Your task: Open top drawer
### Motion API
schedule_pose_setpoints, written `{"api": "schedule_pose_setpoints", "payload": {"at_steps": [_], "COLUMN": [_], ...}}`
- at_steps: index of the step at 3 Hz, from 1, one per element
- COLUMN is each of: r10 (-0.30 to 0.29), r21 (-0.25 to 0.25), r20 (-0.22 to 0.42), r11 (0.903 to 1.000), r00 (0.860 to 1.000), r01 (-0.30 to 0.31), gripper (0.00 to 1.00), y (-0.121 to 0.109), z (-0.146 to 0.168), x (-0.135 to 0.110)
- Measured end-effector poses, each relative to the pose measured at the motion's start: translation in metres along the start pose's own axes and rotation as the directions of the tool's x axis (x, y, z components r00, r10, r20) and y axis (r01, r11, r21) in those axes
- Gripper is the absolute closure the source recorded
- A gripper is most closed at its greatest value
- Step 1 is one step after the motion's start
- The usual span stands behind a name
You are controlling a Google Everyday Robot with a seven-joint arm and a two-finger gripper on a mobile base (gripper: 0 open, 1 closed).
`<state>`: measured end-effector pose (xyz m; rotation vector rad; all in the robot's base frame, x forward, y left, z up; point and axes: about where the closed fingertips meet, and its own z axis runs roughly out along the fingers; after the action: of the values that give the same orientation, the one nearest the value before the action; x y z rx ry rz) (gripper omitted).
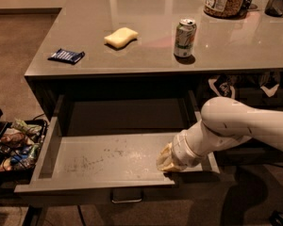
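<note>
Blue packet [66, 55] at left edge of worktop [146, 58], top drawer [104, 158] pulled well out beneath it, yellow sponge [120, 36], gripper [168, 160] low in drawer's front right corner against front wall, jaw opening cannot be told, soda can [185, 31] upright.

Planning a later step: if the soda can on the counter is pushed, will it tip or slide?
The soda can stands upright and narrow, so a high push probably tips it. On the glossy counter a low push likely slides it. The hand is by the top drawer, front right.
</note>
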<state>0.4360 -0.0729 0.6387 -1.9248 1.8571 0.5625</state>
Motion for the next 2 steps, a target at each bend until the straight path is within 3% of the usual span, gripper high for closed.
{"api": "schedule_pose_setpoints", "payload": {"at_steps": [2], "r10": [0.034], "r21": [-0.003], "r20": [-0.007], "r11": [0.9994], "r00": [0.999], "r01": [-0.034], "gripper": [1.00], "y": [0.017], "z": [-0.007], "x": [0.000]}}
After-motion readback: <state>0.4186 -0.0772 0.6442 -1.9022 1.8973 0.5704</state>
